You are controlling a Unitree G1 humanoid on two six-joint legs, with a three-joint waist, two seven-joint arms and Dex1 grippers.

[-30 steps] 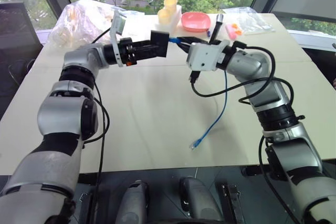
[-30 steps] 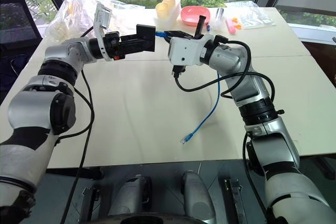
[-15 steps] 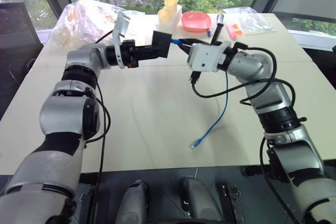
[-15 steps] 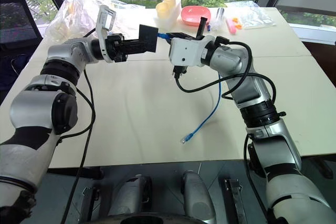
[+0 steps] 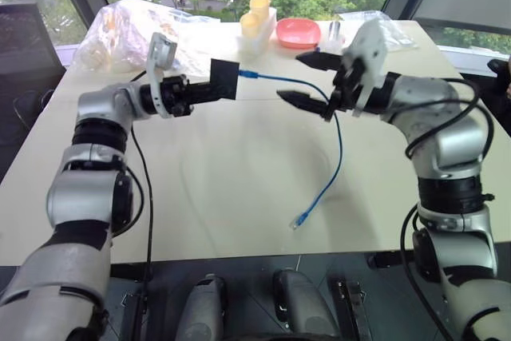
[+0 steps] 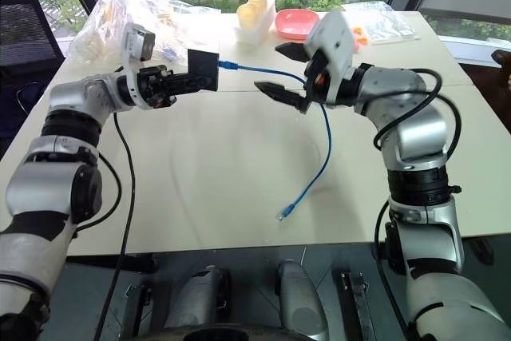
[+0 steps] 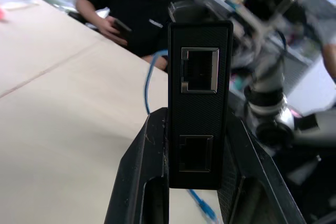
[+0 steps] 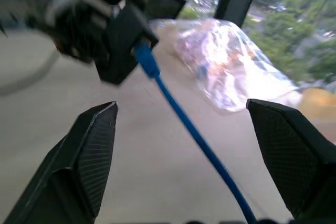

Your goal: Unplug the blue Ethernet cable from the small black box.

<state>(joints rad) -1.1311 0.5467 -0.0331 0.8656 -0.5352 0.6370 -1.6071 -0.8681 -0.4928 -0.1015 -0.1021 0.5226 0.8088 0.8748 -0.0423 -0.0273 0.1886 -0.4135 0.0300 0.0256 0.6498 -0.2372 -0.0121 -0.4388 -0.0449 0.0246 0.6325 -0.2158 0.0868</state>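
My left gripper (image 5: 209, 88) is shut on the small black box (image 5: 224, 79) and holds it above the table. In the left wrist view the box (image 7: 199, 103) stands upright between the fingers (image 7: 142, 182), showing two ports. The blue Ethernet cable (image 5: 279, 79) meets the box's side that faces my right gripper; its plug (image 8: 143, 55) sits against the box. From there the cable runs level between the fingers of my right gripper (image 5: 308, 79), which is open and not touching it. It then hangs down to the table, where its free plug (image 5: 299, 219) lies.
At the table's far edge are a pink bowl (image 5: 298, 32), yellow cups (image 5: 257, 10) and a crumpled clear plastic bag (image 5: 128, 25). A second bag (image 5: 387, 29) lies at the far right. A person in a black shirt (image 7: 142, 3) sits beyond the table.
My right gripper has opened, let go of the cable, rolled over and drawn back to the right. The left gripper has pulled the box to the left, so a stretch of cable now shows between them.
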